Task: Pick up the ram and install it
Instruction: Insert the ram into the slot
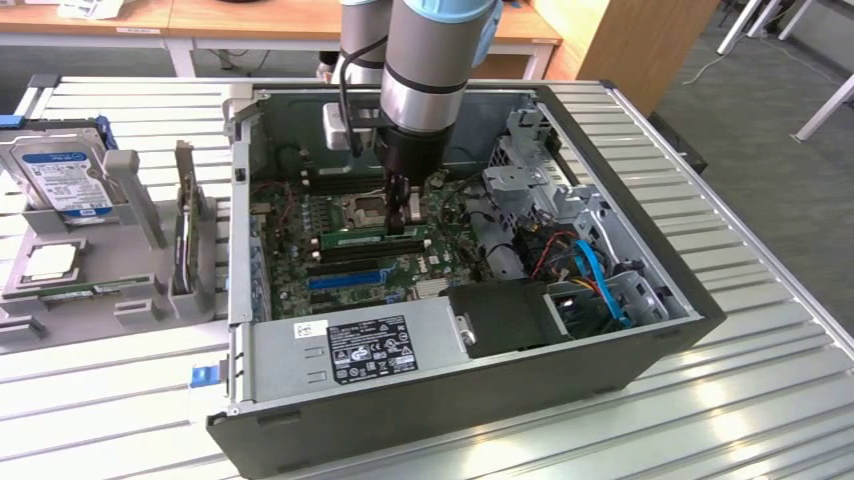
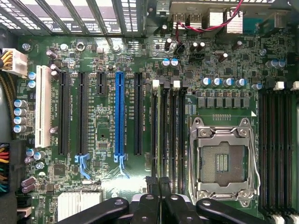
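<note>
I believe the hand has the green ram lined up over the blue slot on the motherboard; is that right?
Not quite: the hand has the ram lined up over the black memory slots beside the CPU socket, not the blue slot. The wrist view shows this.

We view a slatted metal surface (image 1: 774, 400), its ribs catching bright reflections on the near side at the exterior view's right. Beyond its far edge we see wooden desks (image 1: 254, 20) on white legs and a wooden cabinet side (image 1: 627, 40). Grey floor (image 1: 787, 190) lies at the exterior view's right.
</note>
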You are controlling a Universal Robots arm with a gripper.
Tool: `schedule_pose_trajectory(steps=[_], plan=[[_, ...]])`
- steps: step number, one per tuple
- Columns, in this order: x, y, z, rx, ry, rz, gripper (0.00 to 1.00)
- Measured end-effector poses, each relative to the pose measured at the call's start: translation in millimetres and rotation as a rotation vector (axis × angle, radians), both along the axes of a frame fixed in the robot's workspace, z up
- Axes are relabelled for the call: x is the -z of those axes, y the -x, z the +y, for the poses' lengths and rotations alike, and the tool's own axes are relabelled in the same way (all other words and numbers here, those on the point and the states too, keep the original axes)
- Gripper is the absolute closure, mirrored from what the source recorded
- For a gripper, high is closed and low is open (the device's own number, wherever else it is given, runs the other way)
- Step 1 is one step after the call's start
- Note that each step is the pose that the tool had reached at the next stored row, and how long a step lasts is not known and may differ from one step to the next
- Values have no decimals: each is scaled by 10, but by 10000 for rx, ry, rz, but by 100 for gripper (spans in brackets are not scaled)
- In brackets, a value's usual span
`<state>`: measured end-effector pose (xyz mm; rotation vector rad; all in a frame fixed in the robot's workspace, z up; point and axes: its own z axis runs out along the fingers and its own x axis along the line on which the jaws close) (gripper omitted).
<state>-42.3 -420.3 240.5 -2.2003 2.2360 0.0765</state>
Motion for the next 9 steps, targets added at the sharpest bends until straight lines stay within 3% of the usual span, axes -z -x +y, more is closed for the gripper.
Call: schedule_pose_trajectory(steps=[9], plan=[[22,1,0,0,2,2,88]])
